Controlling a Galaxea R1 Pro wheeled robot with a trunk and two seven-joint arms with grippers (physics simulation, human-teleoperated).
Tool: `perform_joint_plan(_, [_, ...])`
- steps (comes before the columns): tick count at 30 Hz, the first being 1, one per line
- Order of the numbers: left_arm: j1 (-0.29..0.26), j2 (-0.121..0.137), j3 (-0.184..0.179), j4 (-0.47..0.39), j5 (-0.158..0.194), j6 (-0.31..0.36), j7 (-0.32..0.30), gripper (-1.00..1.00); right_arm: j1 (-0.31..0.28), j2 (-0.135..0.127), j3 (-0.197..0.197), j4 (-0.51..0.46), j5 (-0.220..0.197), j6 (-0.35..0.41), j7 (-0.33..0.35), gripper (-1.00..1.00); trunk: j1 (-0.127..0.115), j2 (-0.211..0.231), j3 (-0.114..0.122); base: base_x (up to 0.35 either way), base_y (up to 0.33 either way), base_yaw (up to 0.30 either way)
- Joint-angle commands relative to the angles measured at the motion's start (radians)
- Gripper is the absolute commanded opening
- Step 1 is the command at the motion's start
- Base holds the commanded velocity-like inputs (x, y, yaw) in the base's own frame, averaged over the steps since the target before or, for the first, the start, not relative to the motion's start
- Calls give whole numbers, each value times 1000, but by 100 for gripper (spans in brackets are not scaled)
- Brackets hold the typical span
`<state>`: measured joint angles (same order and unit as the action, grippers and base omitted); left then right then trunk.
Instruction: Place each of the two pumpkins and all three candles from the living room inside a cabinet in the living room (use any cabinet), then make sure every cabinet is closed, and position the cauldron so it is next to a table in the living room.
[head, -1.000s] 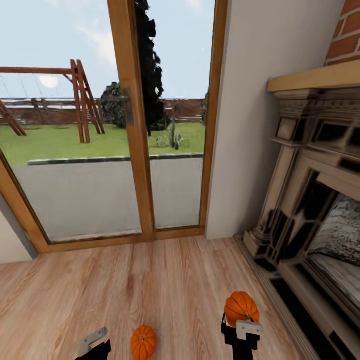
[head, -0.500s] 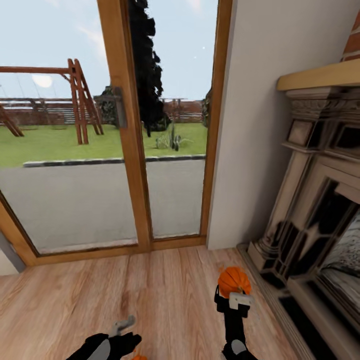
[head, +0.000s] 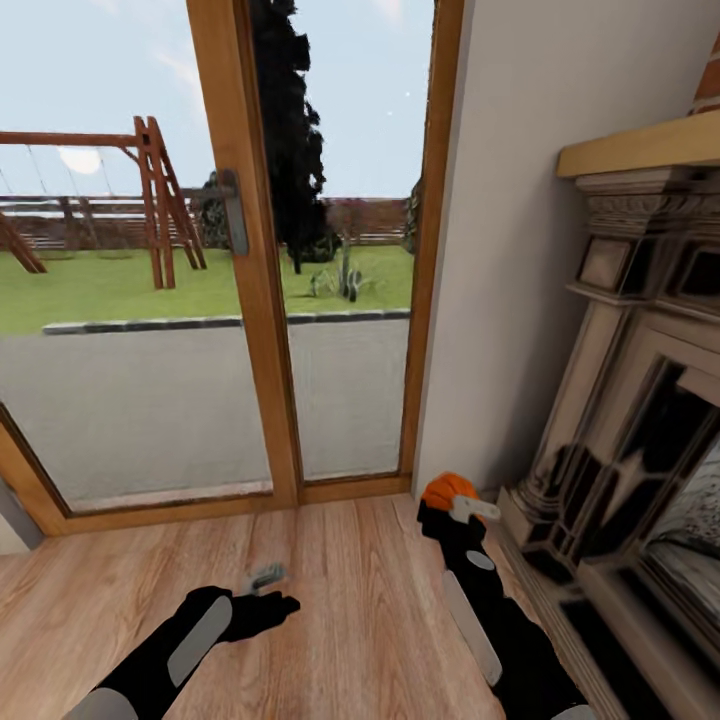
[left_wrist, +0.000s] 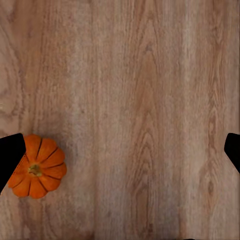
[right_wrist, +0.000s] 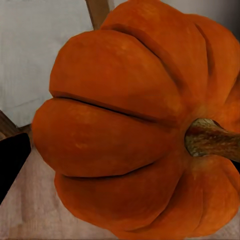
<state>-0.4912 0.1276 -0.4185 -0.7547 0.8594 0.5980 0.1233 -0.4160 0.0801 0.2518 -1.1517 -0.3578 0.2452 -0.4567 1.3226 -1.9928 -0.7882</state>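
Beside the fireplace (head: 620, 400), a pumpkin (head: 447, 491) is held above the floor (head: 350, 600) in the clamped right pincer (head: 462, 508). A second pumpkin (left_wrist: 39, 166) lies on the planks below the left pincer (head: 268, 578), whose jaws are spread wide.

Light wood plank floor (head: 330, 590), grain running toward the glass. Wood-framed glass doors (head: 245, 300) ahead, grey lever handle (head: 233, 210); beyond: paved strip, lawn, swing frame (head: 155, 200), dark tree, fence, pale daylight sky. White wall section (head: 500, 250) beside doors. Ornate fireplace surround (head: 620, 400), wood mantel, brick above.
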Motion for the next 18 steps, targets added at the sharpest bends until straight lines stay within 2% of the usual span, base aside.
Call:
perform_joint_plan(1, [-1, 3, 3, -2, 11, 0, 13, 100, 1, -5, 2, -25, -18, 21, -6, -100, 4, -8, -4, 4, -1, 0])
perform_joint_plan(4, [-1, 5, 11, -3, 11, -4, 68, 100, 5, -12, 1, -83, -28, 41, -6, -100, 15, -29, -14, 2, -1, 0])
perform_joint_plan(5, [-1, 5, 12, -3, 10, -10, 109, 100, 8, -15, 0, -112, -30, 45, -7, -100, 19, -36, -17, 0, 0, 0])
perform_joint_plan(7, [-1, 4, 13, -2, 10, -25, 188, 100, 27, -30, 0, -176, -32, 52, -8, -100, 27, -50, -23, 0, 0, 0])
perform_joint_plan(9, [-1, 3, 13, -2, 10, -35, 232, 100, 56, -49, 0, -240, -33, 67, -8, -100, 35, -64, -29, 0, 0, 0])
perform_joint_plan(11, [-1, 2, 12, 0, 10, -39, 249, 100, 80, -60, 0, -292, -38, 79, -8, -100, 42, -78, -36, 0, 0, 0])
perform_joint_plan(12, [-1, -1, 10, 3, 11, -43, 258, 100, 100, -65, 1, -323, -59, 86, -8, -100, 46, -85, -39, 0, 0, 0])
perform_joint_plan(15, [-1, -4, 6, 11, 12, -44, 260, 100, 107, -67, 1, -334, -77, 90, -8, -100, 58, -106, -48, 0, 0, 0])
perform_joint_plan(18, [-1, -15, 3, 57, 10, -45, 262, 100, 110, -67, 2, -339, -85, 104, -8, -100, 69, -127, -58, 0, 0, 0])
